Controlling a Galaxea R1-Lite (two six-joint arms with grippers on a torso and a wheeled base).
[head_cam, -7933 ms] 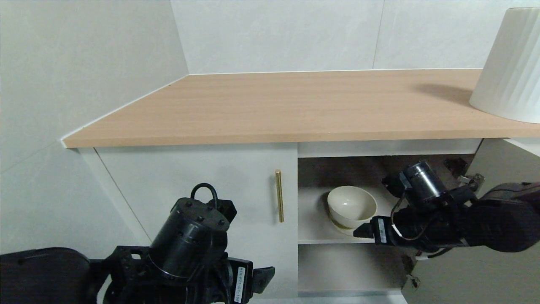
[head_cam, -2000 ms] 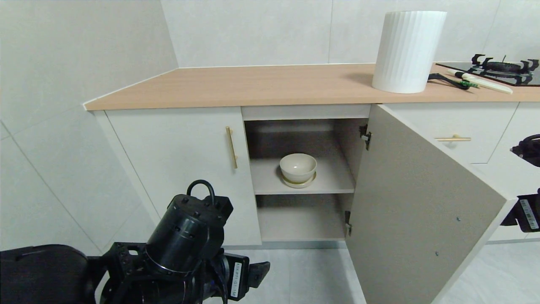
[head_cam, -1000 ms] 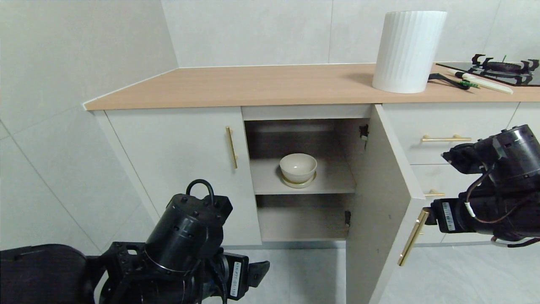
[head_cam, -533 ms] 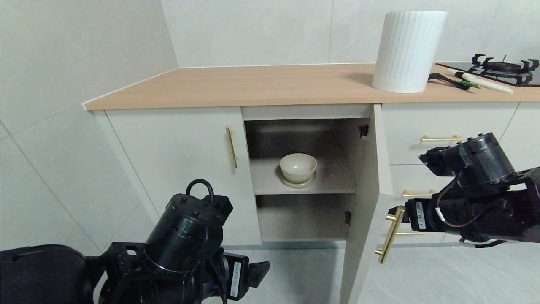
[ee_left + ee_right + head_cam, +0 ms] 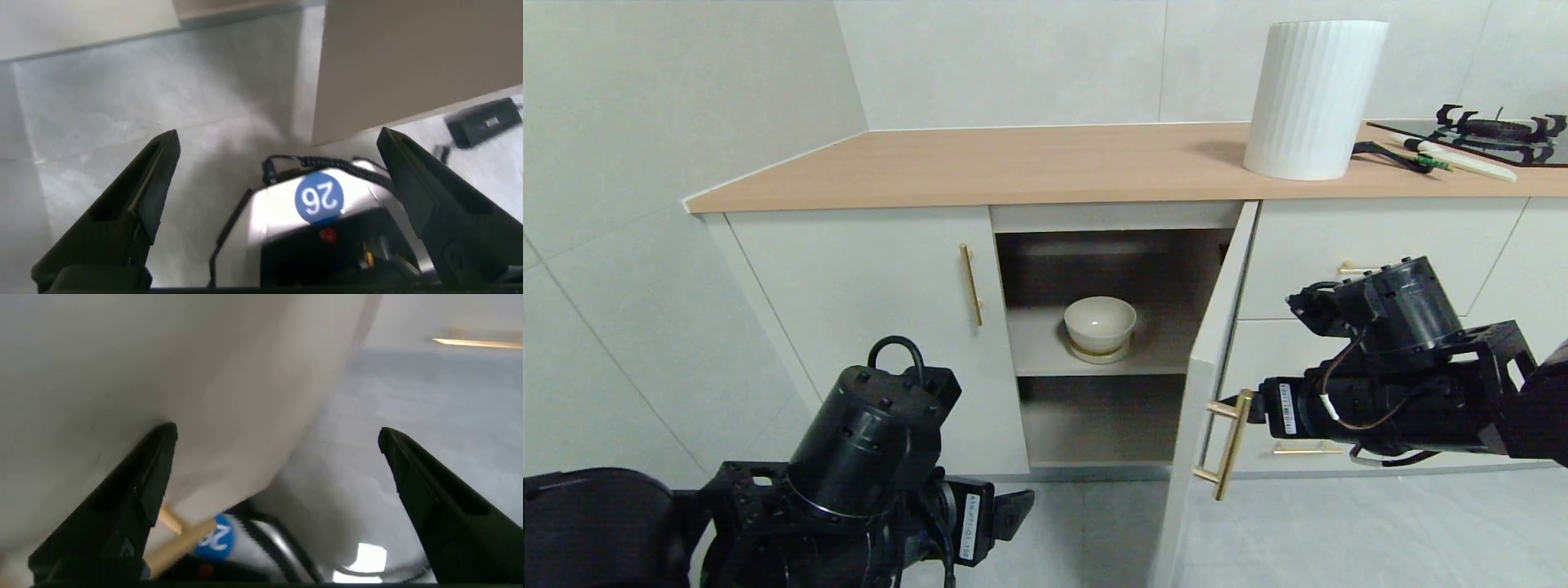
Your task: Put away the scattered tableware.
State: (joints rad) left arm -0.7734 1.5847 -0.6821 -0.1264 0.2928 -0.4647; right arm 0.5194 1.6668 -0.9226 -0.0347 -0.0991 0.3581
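**Right pincer open at cabinet door handle; bowl sitting on shelf inside**

The right pincer (image 5: 1245, 407) is holding its fingers spread wide, clamping nothing. It is sitting at the upper end of the gold handle (image 5: 1225, 445) on the cabinet door (image 5: 1213, 343). In the right wrist view the pincer (image 5: 275, 437) is facing the door's pale outer face (image 5: 204, 376), with the handle (image 5: 176, 531) lying between the fingers. Whether a finger is touching the bar cannot be told.

The left pincer (image 5: 1013, 513) is hanging low in front of the closed left door (image 5: 866, 327), well apart from the shelf. In the left wrist view its fingers (image 5: 147, 188) are standing wide apart over the tiled floor (image 5: 122, 106), and it is holding nothing.

The right door is standing partly open, its free edge swinging out towards the robot. Inside, the cream bowl (image 5: 1100, 323) is sitting upright on a plate (image 5: 1101, 354) on the upper shelf (image 5: 1045, 347).

Above, the wooden worktop (image 5: 980, 167) is carrying a tall ribbed white cylinder (image 5: 1313, 98). Beside it, utensils (image 5: 1429, 155) are lying at the edge of a hob (image 5: 1494, 131). Drawers (image 5: 1372, 237) are sitting to the right of the open compartment.
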